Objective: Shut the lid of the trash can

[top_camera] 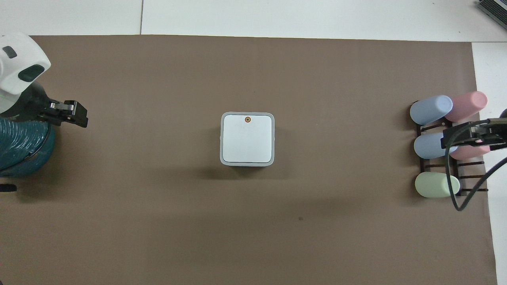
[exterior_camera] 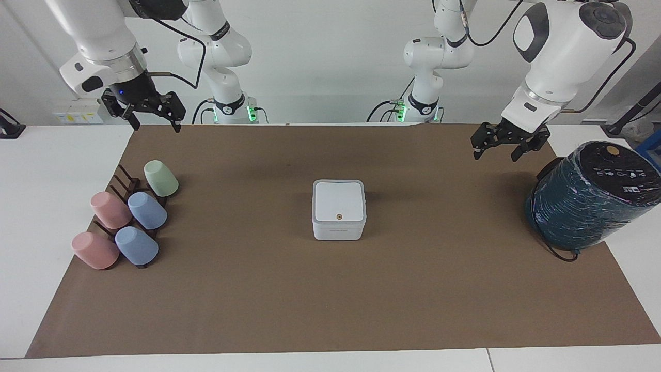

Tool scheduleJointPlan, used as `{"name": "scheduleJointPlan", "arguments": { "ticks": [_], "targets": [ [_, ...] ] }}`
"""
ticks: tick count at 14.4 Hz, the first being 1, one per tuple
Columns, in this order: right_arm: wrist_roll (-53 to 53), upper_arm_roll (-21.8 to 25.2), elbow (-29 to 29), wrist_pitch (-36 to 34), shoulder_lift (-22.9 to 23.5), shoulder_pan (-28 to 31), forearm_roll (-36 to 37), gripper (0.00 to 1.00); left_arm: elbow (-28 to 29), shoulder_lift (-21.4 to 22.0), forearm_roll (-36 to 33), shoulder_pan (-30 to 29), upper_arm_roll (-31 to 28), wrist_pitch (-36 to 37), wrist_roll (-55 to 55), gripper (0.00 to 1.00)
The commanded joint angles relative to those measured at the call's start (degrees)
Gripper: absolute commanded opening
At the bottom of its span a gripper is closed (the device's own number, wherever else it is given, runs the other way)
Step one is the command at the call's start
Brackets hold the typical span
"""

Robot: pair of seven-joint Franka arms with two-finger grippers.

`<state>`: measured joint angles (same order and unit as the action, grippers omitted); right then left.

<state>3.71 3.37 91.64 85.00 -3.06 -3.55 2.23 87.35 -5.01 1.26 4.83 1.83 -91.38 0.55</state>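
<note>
The small white trash can (exterior_camera: 338, 230) stands in the middle of the brown mat, and it also shows in the overhead view (top_camera: 221, 138). Its lid (exterior_camera: 339, 200) lies flat and shut on top, orange dot up; in the overhead view the lid (top_camera: 247, 140) is square with the rim. My left gripper (exterior_camera: 496, 152) is open and empty, up in the air over the mat near the teal cylinder, well away from the can; it also shows in the overhead view (top_camera: 79, 115). My right gripper (exterior_camera: 156, 125) is open and empty, waiting above the cup rack end (top_camera: 449, 136).
A large dark teal wrapped cylinder (exterior_camera: 588, 199) stands at the left arm's end of the table (top_camera: 21, 144). A dark rack (exterior_camera: 124, 183) with several pastel cups lying on it, such as a green cup (exterior_camera: 161, 178), sits at the right arm's end.
</note>
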Motion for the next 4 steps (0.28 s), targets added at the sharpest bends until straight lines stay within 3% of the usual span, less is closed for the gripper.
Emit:
{"name": "scheduleJointPlan", "arguments": {
  "ticks": [1, 4],
  "targets": [
    [-1.2, 0.0, 0.6, -0.5, -0.9, 0.2, -0.1, 1.0, 0.5, 0.4, -1.2, -0.5, 0.5, -1.2, 0.8, 1.0],
    [-1.2, 0.0, 0.6, -0.5, -0.9, 0.2, -0.1, 1.0, 0.5, 0.5, -1.2, -0.5, 0.5, -1.1, 0.7, 1.0]
  ]
}}
